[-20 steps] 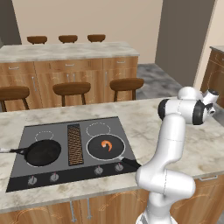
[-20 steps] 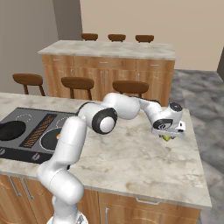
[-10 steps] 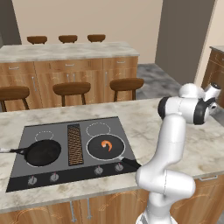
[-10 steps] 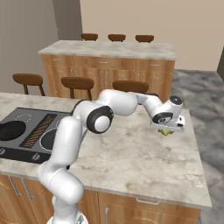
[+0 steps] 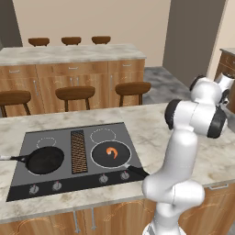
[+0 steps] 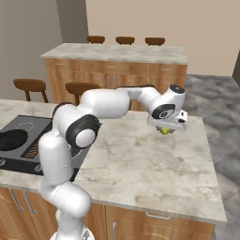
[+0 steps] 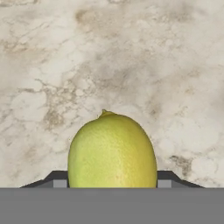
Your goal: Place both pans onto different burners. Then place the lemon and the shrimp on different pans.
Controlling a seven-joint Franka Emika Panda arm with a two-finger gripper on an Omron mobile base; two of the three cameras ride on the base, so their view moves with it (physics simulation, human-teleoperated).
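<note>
Since the earlier frames the arm has drawn its hand, with the lemon, back toward the left in the right base view, drawing the elbow in, while both pans and the shrimp have stayed put. Now the gripper (image 6: 165,129) hangs just over the marble near the table's right edge, pointing down. Its jaws are partly closed on the lemon (image 7: 112,151), one dark fingertip (image 7: 57,179) pressed to each side of the fruit, which shows yellow-green under the hand in the right base view as well. From the hand camera the lemon sits between the tips with the stone top behind it; whether it touches the table or is lifted clear I cannot tell.

Well apart from it, on the left part of the table, lies the dark cooktop (image 5: 27,190). One pan (image 5: 43,159) rests on the near left burner, its handle pointing left. Across the brown grille (image 5: 78,151), the wider pan (image 5: 111,154) sits on the near right burner, handle running toward the lower right. Inside this pan, near its middle, lies the orange shrimp (image 5: 111,152).
</note>
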